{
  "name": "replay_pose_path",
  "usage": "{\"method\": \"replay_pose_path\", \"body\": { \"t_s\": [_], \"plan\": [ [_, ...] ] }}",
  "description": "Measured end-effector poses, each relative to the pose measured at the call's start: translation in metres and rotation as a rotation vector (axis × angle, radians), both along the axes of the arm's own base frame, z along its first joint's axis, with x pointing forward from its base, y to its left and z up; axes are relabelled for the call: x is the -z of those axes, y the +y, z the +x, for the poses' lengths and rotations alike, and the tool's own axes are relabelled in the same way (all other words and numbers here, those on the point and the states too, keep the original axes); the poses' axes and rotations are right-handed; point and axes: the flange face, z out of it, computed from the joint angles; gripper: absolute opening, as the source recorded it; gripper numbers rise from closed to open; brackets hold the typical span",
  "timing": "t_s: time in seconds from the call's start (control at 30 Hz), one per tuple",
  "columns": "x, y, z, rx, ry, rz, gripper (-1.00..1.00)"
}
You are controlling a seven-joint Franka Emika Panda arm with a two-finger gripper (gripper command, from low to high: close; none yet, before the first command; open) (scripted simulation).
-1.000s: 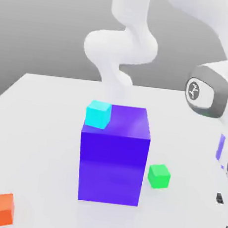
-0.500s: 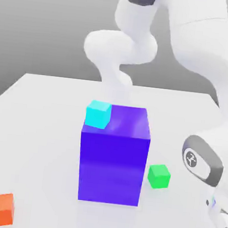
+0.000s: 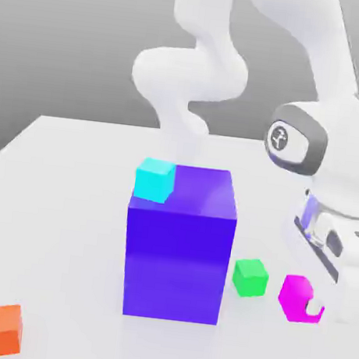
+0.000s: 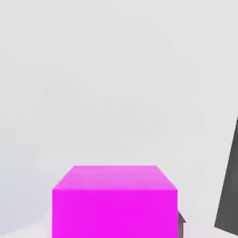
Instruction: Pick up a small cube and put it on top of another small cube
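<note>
One white table (image 3: 62, 201) carries cubes beneath plain grey backdrop.

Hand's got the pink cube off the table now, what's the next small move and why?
Probably lift higher first. The magenta cube in the hand hangs level with the green cube, well below the cyan cube on top of the big blue block; either target needs clearance before moving sideways.

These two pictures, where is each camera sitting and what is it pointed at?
Exterior view: off the arm, above table height, facing the big purple block and the white arm behind it.
Hand view: on the robot's hand, looking past a dark finger at the magenta cube.
Shared: the magenta cube, at the gripper, and the table.
</note>
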Motion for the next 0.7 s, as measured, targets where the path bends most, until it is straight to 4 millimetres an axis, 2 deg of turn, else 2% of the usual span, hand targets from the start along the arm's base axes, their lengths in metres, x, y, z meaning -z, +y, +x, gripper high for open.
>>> {"method": "replay_pose_path", "body": {
  "t_s": [0.17, 0.33, 0.4, 0.63, 0.67, 0.7],
  "plan": [
    [-0.005, -0.021, -0.054, -0.055, 0.015, 0.021, -1.00],
    [0.000, -0.036, -0.113, -0.121, 0.053, 0.072, -1.00],
    [0.011, -0.036, -0.120, -0.133, 0.061, 0.084, -1.00],
    [0.062, -0.038, -0.123, -0.132, 0.062, 0.085, -1.00],
    [0.067, -0.039, -0.123, -0.131, 0.061, 0.084, 1.00],
    [0.067, -0.040, -0.123, -0.129, 0.061, 0.084, 1.00]
  ]
}}
